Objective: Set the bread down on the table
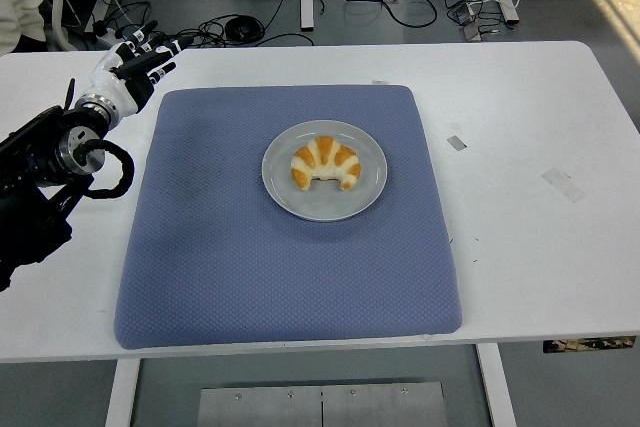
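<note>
A golden, white-striped croissant (326,164) lies on a grey plate (324,203) in the middle of a blue mat (250,257). My left hand (138,58) hovers over the white table near the mat's far left corner, well away from the plate. Its fingers are spread and hold nothing. The black left arm (45,182) comes in from the left edge. My right arm does not show.
Bare white table (530,147) runs to the right of the mat, with small tape marks (456,142) on it. Cables lie on the floor beyond the far edge.
</note>
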